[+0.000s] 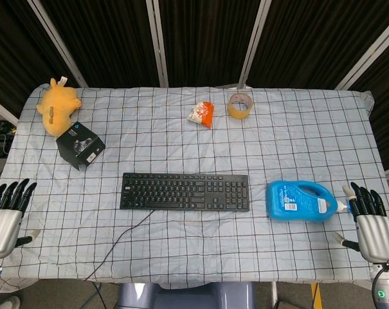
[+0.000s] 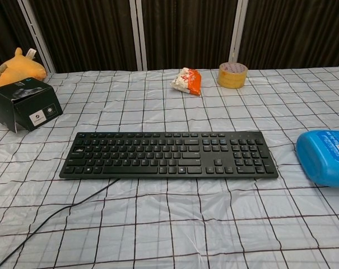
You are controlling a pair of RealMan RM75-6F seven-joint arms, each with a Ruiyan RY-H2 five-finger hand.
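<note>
A black keyboard (image 1: 185, 192) (image 2: 169, 154) lies flat at the middle of the checked tablecloth, its cable trailing off toward the near edge. My left hand (image 1: 5, 215) hovers at the table's near left corner, empty, fingers straight and apart, well away from the keyboard. My right hand (image 1: 373, 224) is at the near right edge, also empty with fingers spread, just right of a blue detergent bottle (image 1: 300, 201) (image 2: 325, 157) lying on its side. Neither hand shows in the chest view.
A black box (image 1: 80, 145) (image 2: 27, 110) and a yellow plush toy (image 1: 56, 105) (image 2: 17, 66) stand at the left. At the far middle lie an orange snack packet (image 1: 202, 114) (image 2: 186, 80) and a roll of tape (image 1: 240, 105) (image 2: 232, 74).
</note>
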